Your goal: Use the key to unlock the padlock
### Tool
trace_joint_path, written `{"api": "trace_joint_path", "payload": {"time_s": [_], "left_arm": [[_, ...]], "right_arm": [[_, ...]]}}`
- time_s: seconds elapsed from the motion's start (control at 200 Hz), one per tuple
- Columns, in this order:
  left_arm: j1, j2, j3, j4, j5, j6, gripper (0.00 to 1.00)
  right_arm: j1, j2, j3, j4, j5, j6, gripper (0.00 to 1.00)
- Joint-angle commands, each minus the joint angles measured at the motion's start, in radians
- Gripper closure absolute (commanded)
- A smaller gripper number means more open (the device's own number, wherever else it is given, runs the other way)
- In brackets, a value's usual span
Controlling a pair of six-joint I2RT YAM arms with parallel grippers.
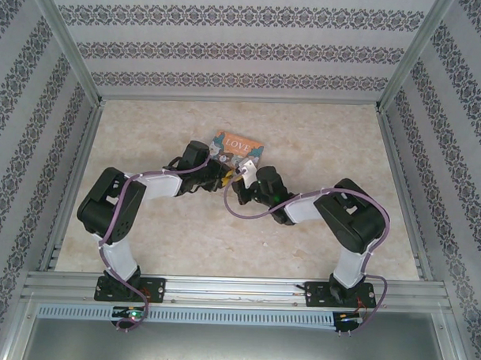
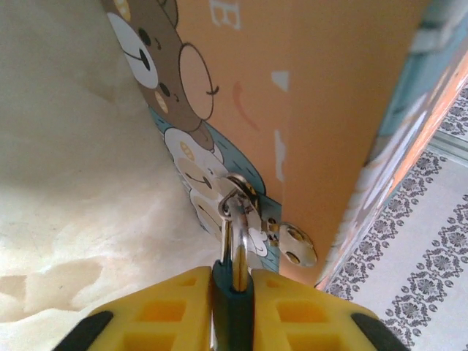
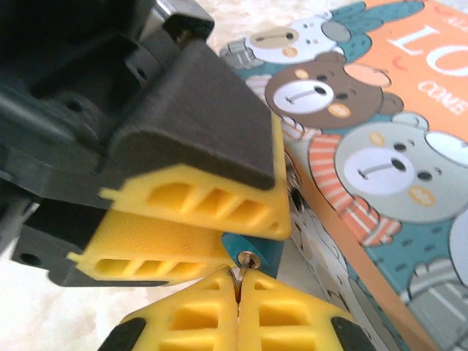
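L gripper (image 2: 232,272) pinches the padlock (image 2: 232,311) by its teal body, jaws narrow, shackle thru the hasp on the tin (image 2: 329,110). R gripper (image 3: 238,278) closed tight, prob. nipping the key (image 3: 248,259) at the lock's base.

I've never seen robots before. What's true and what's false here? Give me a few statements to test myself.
1. The left tool grips the padlock by its teal body. True.
2. The padlock hangs loose, attached to nothing. False: it is hooked through the metal clasp on the tin.
3. The right tool is wide open. False: it is shut, pinching the key.
4. The tin's lid shows cartoon bears. True.
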Motion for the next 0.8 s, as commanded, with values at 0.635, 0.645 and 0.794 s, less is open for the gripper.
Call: {"api": "trace_joint_path", "payload": {"time_s": [0.635, 0.645, 0.794], "left_arm": [[0.024, -0.271, 0.144, -0.38, -0.375, 0.55, 0.49], [0.024, -0.275, 0.145, -0.381, -0.383, 0.56, 0.49], [0.024, -0.354, 0.15, -0.403, -0.518, 0.716, 0.46]], "right_arm": [[-0.172, 0.001, -0.215, 0.342, -0.096, 0.427, 1.0], [-0.177, 0.002, -0.218, 0.345, -0.098, 0.43, 1.0], [-0.241, 0.005, -0.274, 0.418, -0.134, 0.502, 1.0]]}}
